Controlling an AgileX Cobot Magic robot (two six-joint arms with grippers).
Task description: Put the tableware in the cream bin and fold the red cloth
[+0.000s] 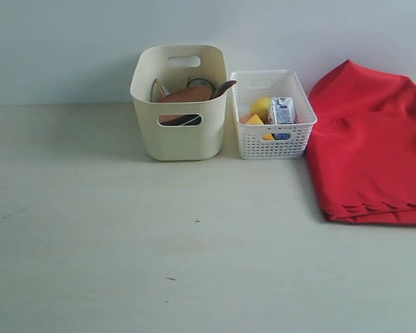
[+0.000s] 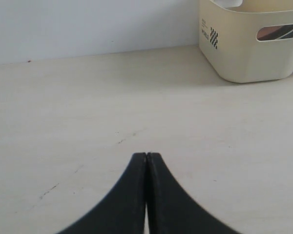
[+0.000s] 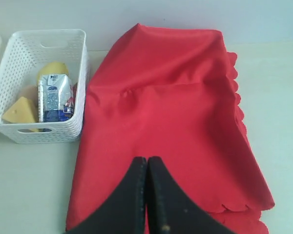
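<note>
- The cream bin (image 1: 180,139) stands on the counter (image 1: 125,243), at its back edge close to the wall.
- Tableware sits inside the cream bin, but the bin's wall hides most of it. A brown plate (image 1: 187,94), a round dark-rimmed piece, light thin pieces and a spoon (image 1: 224,87) leaning at the corner can be made out above the edge.
- Through the bin's front handle cut-out a brown and a dark shape show, too small to name.
- A white basket (image 1: 274,142) stands just beside the cream bin, holding a milk carton (image 1: 282,111), a lemon (image 1: 261,107) and a cheese wedge (image 1: 255,120). Anything lower in it is screened by its wall.
- The red cloth (image 1: 374,152) lies on the counter past the basket, on the side away from the cream bin. It is in stacked layers, with scalloped edges showing along one side. The exterior view cuts off its far part.
- The left hand (image 2: 146,155) is clenched, tips pressed together and grasping nothing. It is over bare counter, well apart from the cream bin.
- The right hand (image 3: 147,158) is also clenched and empty, above the red cloth. It is not touching the fabric.
- Neither hand appears in the exterior view.
</note>
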